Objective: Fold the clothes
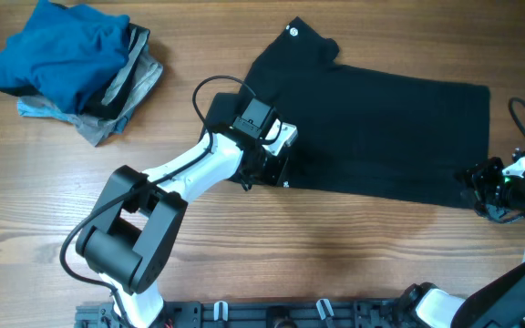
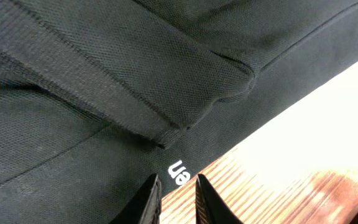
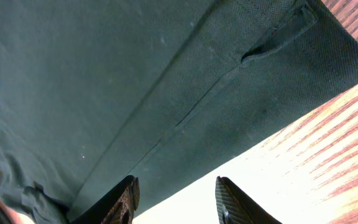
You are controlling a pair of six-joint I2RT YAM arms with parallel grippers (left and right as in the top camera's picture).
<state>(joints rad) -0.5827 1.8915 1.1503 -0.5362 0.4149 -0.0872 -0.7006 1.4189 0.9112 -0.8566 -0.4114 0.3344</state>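
The plain black short-sleeved T-shirt [image 1: 381, 128] is spread flat on the wooden worktop [image 1: 335, 264]. Its near hem lies at the narrowed left gripper [image 2: 178, 198]; the right gripper [image 3: 176, 199] is held apart, straddling the hem.

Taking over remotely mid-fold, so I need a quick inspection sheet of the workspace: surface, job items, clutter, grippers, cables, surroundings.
Surface: wooden table, bare in front.
Job's things: black T-shirt spread flat, white mark near its collar.
Clutter: pile of blue and grey garments at the far left corner.
Grippers: left gripper jaws narrow at the shirt's near edge; right gripper jaws apart at the shirt's right edge.
Cables: black cable looping over the left arm.
Surroundings: nothing seen.
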